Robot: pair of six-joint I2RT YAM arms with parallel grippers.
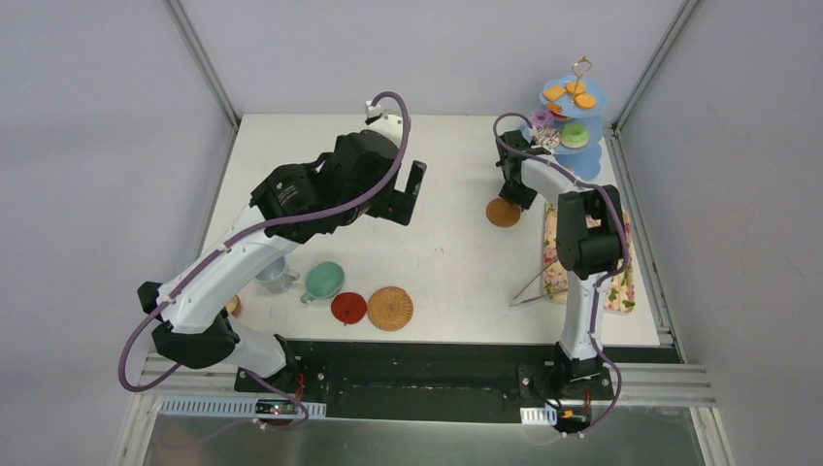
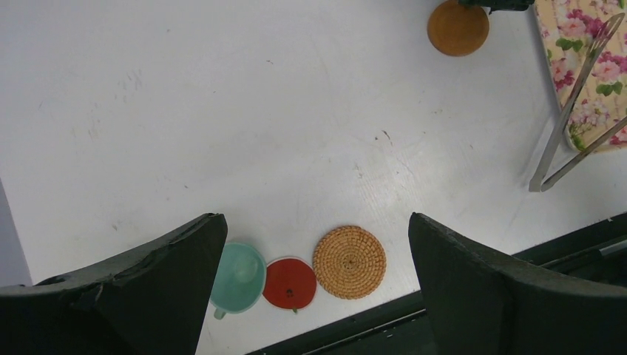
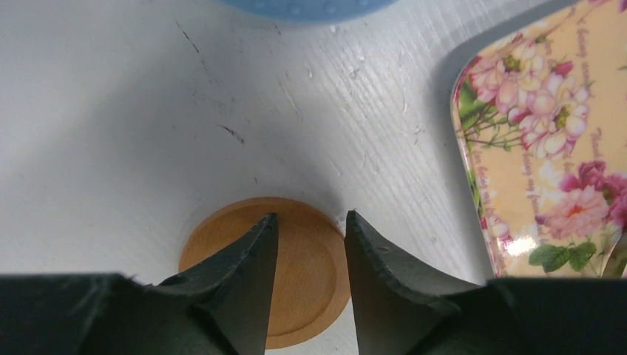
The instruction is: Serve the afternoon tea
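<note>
The counter (image 1: pixel 446 175) carries three cups: a grey-blue cup (image 1: pixel 275 275), a mint green cup (image 1: pixel 323 281) and an orange cup (image 1: pixel 234 306), which shows only as a sliver. There are three round coasters: a red coaster (image 1: pixel 348 308), a woven coaster (image 1: pixel 390 309) and a wooden coaster (image 1: pixel 503 212). One light-blue stand (image 1: pixel 600 93) has three tiers. Its top tier holds four orange biscuits (image 1: pixel 575 87). Lower down, three donuts can be made out: a green donut (image 1: pixel 575 135), a purple donut (image 1: pixel 542 118) and a sprinkled donut (image 1: pixel 546 139). There is one pair of metal tongs (image 1: pixel 532 288) and one floral tray (image 1: pixel 624 286). Two arms are present, a left arm (image 1: pixel 243 248) and a right arm (image 1: pixel 582 243).
</note>
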